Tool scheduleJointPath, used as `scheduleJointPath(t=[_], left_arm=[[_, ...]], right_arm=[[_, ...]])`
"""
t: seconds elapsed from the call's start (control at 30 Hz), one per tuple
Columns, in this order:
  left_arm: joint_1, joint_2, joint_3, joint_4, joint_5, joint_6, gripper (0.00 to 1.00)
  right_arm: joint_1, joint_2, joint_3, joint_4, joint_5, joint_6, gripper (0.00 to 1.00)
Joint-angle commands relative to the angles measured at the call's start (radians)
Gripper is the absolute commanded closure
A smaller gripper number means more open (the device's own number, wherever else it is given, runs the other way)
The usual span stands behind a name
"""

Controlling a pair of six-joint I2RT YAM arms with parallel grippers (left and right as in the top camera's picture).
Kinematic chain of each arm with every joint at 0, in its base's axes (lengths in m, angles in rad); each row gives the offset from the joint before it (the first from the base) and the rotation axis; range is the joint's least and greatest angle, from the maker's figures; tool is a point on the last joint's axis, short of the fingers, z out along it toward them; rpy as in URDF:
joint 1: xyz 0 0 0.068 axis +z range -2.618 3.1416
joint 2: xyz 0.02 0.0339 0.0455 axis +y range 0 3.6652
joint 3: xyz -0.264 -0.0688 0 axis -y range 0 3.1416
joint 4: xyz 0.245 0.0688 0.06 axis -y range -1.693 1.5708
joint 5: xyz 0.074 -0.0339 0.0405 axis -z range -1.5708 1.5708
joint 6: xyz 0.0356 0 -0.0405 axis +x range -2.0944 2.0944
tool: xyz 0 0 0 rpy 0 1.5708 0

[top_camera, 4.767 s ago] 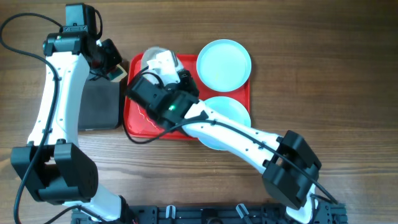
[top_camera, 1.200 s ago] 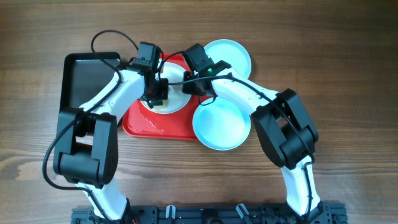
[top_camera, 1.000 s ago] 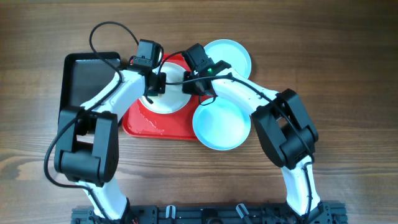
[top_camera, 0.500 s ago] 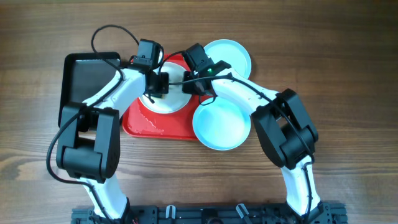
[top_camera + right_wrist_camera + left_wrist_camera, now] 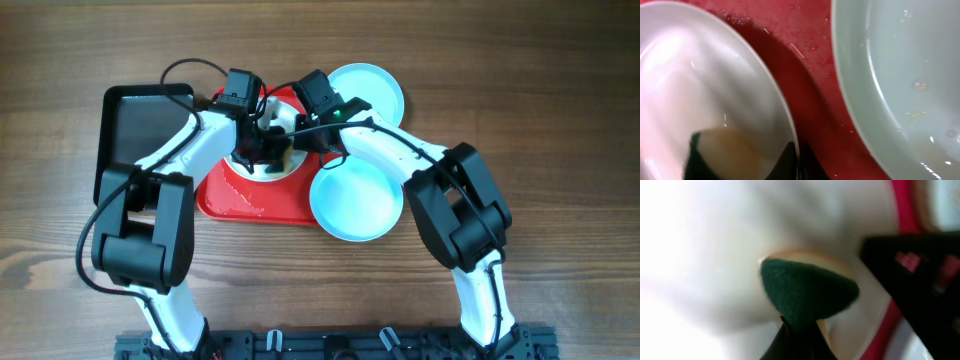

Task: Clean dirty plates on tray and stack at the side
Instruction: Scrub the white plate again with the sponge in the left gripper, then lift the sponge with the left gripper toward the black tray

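Note:
The cream-white plate (image 5: 262, 170) lies on the red tray (image 5: 230, 195); it also shows in the left wrist view (image 5: 715, 255) and the right wrist view (image 5: 700, 90). My left gripper (image 5: 268, 148) is shut on a green and yellow sponge (image 5: 805, 287) pressed on the plate's inside. My right gripper (image 5: 300, 140) is shut on the plate's rim (image 5: 792, 145). One pale blue plate (image 5: 362, 98) sits at the tray's far right corner. The other pale blue plate (image 5: 355, 200) overhangs the tray's near right edge; the far one shows in the right wrist view (image 5: 900, 75).
A black rectangular tray (image 5: 140, 125) lies left of the red tray. Water drops lie on the red tray (image 5: 805, 50). The wooden table (image 5: 550, 120) stretches around both trays.
My left gripper has moved the sponge from the plate's left side to the right across its middle. My right gripper has kept its hold on the rim.

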State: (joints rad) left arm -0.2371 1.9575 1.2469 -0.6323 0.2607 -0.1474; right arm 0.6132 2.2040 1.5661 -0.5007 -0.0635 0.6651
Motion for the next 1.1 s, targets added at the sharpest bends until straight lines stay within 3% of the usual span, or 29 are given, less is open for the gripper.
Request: scheduleJointPath(t=[0.0,0.03,0.13,0.27,0.5,0.7,0.9,1.03,1.07], left_arm=[[0.018,0.023,-0.019,-0.008,-0.517,-0.216,0.96],[0.016,0.023,-0.018,-0.006,-0.624,-0.249,0.96],[0.013,0.023,-0.006,0.0,-0.768,-0.258,0.96],[0.013,0.023,0.039,-0.001,-0.831,-0.258,0.96],[0.012,0.023,0.199,-0.031,-0.697,-0.25,0.96],[0.038,0.019,0.393,-0.195,-0.548,-0.25,0.96],[0.113,0.017,0.469,-0.354,-0.401,-0.25,0.96],[0.179,0.019,0.468,-0.422,-0.384,-0.249,0.96],[0.192,0.019,0.468,-0.437,-0.377,-0.249,0.96]], right_arm=[[0.004,0.014,-0.014,-0.015,0.035,-0.011,0.96],[0.003,0.014,-0.014,-0.015,0.035,-0.011,0.96],[0.003,0.014,-0.014,-0.015,0.035,-0.011,0.96],[0.004,0.014,-0.014,-0.015,0.035,-0.011,0.96],[0.003,0.014,-0.014,-0.021,0.035,-0.012,0.96],[0.004,0.014,-0.014,-0.028,0.027,-0.033,0.95],[0.004,0.016,-0.014,-0.028,0.012,-0.034,0.76],[0.005,0.023,-0.016,-0.027,-0.007,-0.034,0.78],[0.005,0.024,-0.016,-0.027,-0.02,-0.034,0.85]])
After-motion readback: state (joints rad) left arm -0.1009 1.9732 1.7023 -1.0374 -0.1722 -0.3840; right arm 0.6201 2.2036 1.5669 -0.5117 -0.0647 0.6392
